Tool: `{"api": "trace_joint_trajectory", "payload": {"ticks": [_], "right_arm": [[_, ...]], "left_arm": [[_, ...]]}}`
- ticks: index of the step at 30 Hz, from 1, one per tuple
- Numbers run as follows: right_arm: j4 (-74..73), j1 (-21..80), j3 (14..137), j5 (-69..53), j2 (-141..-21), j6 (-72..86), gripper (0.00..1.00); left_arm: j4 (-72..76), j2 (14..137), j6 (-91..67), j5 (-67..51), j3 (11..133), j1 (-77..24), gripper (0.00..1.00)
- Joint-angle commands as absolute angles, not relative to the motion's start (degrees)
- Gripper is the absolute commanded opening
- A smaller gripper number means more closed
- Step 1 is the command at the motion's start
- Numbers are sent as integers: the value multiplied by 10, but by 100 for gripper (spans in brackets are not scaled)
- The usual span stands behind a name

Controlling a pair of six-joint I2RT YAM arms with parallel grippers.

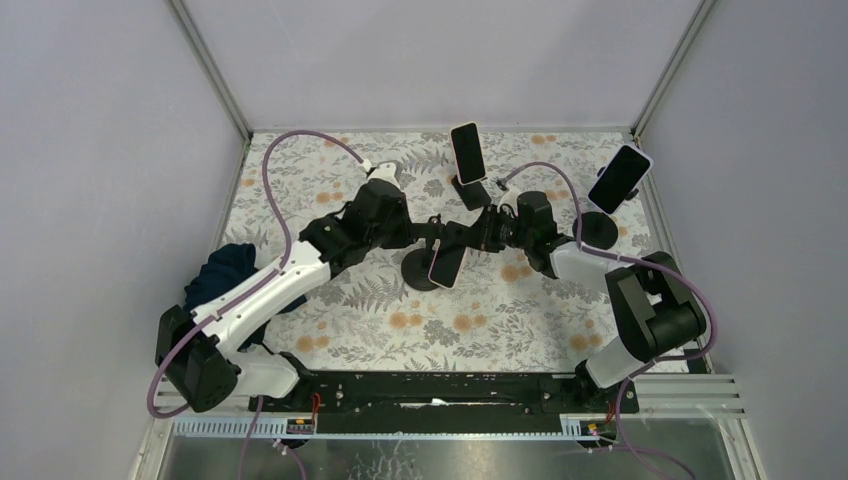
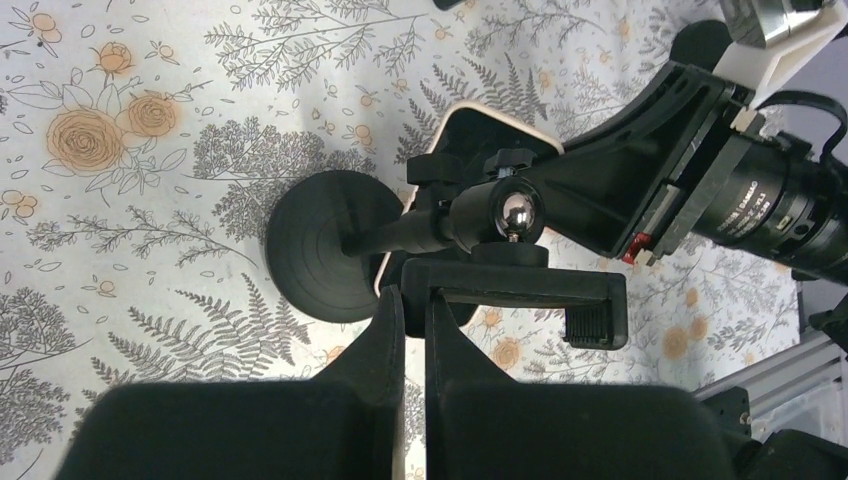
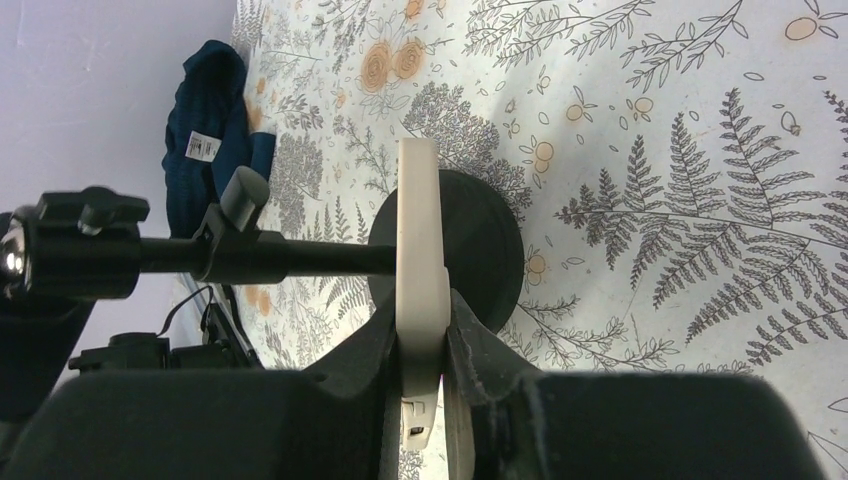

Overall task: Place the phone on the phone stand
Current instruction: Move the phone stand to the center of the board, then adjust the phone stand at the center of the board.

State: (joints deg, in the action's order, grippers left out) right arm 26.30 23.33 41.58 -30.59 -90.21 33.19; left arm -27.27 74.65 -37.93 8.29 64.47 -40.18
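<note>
Handling: phone (image 3: 420, 230) stiff, likely slick, fragile glass; right fingers (image 3: 482, 350) pinch its flat faces, best hold. Left fingers (image 2: 388, 340) clenched on phone stand (image 2: 330, 245) clamp

Three phones: back centre (image 1: 467, 152), back right (image 1: 620, 178), middle (image 1: 447, 266). Three stands, one by each phone: (image 1: 470, 192), (image 1: 598, 228), (image 1: 417, 271). One dark blue cloth (image 1: 222, 272) on the surface. Two arms: left (image 1: 270, 290), right (image 1: 640, 310).

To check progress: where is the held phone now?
Top view, mid-table: the phone is clamped in the right gripper, beside the base of the stand that the left gripper holds.
</note>
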Motion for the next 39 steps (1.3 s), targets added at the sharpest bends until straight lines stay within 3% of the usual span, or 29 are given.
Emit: {"api": "trace_joint_trajectory", "payload": {"ticks": [1,23,39], "right_arm": [[190,243,427,-245,-928,260,0],[151,267,459,-225,-948,215,0],[212,238,451,-323,-842,197,0]], "left_arm": [[-290,757,-363,80,719,-403,0],[-584,909,-259,163,1016,-405,0],[-569,888,-251,125,959,-389,0]]}}
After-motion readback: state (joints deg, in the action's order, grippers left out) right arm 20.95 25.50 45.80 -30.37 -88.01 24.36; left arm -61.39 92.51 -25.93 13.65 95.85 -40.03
